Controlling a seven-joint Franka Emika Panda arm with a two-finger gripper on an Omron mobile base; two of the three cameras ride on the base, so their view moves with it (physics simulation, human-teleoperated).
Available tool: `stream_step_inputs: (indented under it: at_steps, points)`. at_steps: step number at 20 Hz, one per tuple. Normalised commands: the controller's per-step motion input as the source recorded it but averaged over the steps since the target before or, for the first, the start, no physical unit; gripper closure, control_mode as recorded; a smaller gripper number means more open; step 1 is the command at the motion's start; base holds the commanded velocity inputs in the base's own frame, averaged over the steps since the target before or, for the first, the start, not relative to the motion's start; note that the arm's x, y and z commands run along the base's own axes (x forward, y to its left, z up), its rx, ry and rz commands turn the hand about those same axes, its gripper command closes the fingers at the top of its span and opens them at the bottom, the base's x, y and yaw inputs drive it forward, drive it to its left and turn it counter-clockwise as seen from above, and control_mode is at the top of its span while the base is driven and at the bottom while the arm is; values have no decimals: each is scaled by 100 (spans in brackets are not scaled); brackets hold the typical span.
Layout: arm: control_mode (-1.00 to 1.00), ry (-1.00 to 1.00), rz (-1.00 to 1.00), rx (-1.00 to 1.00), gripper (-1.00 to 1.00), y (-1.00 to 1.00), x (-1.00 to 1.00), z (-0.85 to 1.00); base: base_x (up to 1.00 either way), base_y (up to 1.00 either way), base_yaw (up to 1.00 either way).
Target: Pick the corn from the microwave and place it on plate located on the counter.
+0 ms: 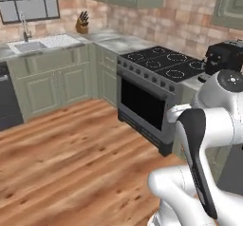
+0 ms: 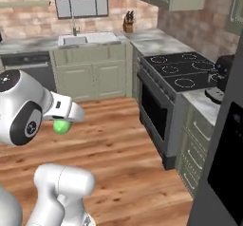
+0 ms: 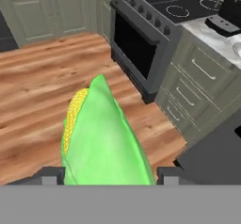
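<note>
Wood-floored kitchen, arm held above the boards with the corn [image 3: 101, 138] in its grip.
Gripper [image 3: 108, 175] fingers close on the cob's green husk at 6 o'clock of the hand view; counter [image 3: 217, 40] and black stovetop [image 3: 176, 2] lie toward 1 o'clock.

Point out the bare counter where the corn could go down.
Bare marbled counter lies between the stovetop and the drawers, though the coffee machine crowds its far end. The tool holds the corn above open wooden floor.
</note>
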Motion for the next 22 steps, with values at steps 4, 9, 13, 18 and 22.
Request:
stream_step_inputs:
  at_steps: [4,9,13,18,22]
  points:
    - [100,0,0,0,100,0,0,0,72,52,-65]
    - [100,0,0,0,100,0,0,0,65,54,-67]
    - [100,0,0,0,100,0,0,0,62,57,-69]
    - [100,0,0,0,100,0,0,0,59,56,-70]
    - [100,0,0,0,100,0,0,0,58,57,-70]
